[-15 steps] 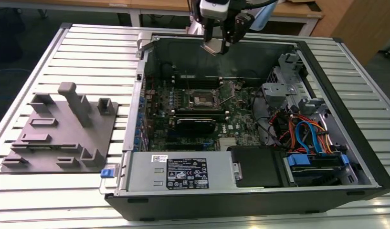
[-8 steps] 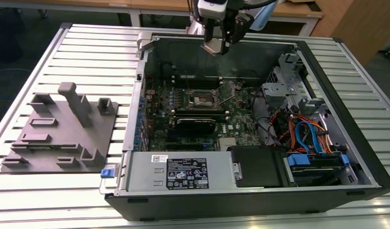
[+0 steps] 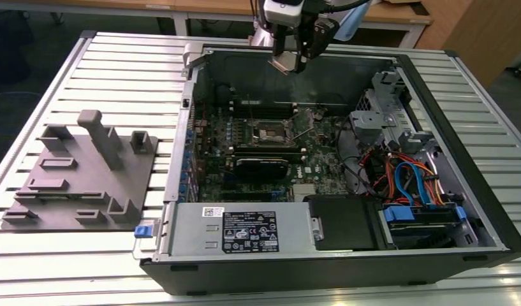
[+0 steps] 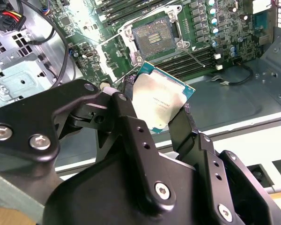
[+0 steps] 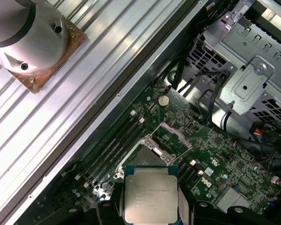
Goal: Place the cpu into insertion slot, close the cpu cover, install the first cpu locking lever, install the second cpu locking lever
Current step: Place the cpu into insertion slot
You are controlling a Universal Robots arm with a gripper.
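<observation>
My gripper (image 3: 290, 58) hangs over the far wall of the open computer case, shut on the cpu (image 3: 288, 63). In both wrist views the cpu (image 4: 161, 101) (image 5: 150, 192) is a silver-topped square chip pinched at two opposite edges by black fingers (image 4: 126, 96). It is held in the air, well above the green motherboard (image 3: 315, 162). The insertion slot (image 3: 269, 132) (image 4: 152, 37) (image 5: 141, 156) lies open with its dark centre bare. The cpu cover (image 5: 177, 134) stands swung up beside the slot. A thin metal lever (image 4: 193, 55) sticks out at the slot's side.
A black card (image 3: 260, 167) sits on the board in front of the slot. Memory slots (image 4: 192, 61) run beside it. The drive cage (image 3: 381, 105) and coloured cables (image 3: 409, 178) fill the exterior view's right. A power supply (image 3: 243, 233) is at the front. A grey fixture (image 3: 81, 172) lies outside.
</observation>
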